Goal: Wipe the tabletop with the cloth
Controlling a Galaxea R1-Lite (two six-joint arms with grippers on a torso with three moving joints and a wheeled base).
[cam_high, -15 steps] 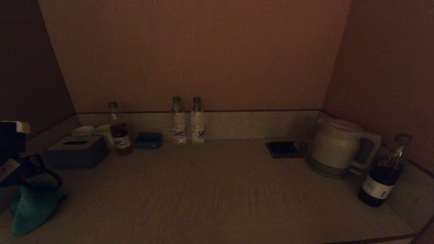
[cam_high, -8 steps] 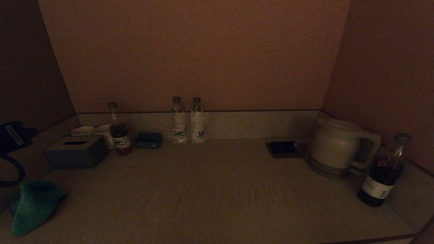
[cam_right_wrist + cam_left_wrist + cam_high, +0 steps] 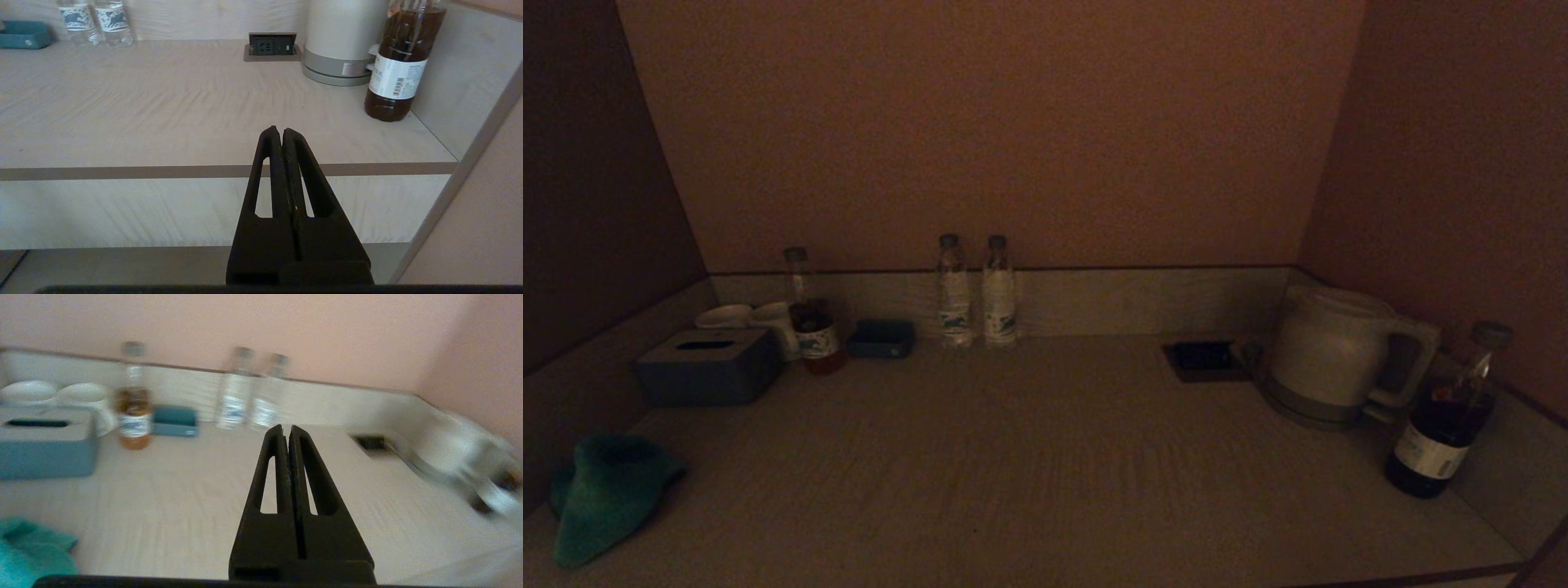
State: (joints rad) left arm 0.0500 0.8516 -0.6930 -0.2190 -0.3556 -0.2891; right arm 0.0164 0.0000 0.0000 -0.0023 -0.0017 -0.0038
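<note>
Your cloth [image 3: 605, 494] lies crumpled, soft and light, at the bench's [image 3: 1045, 474] near left; pinch its raised fold. Both the left gripper [image 3: 286, 433] and right gripper [image 3: 278, 132] have fingers pressed together, empty.

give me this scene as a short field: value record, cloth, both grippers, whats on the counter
cloth: green cloth crumpled at the tabletop's front left corner, nothing gripping it
left gripper: left gripper shut, empty, above the tabletop
right gripper: right gripper shut, empty, off the front edge
left rear: tissue box, tea bottle, small teal box
back centre: two water bottles
right: kettle, dark bottle, socket
</note>
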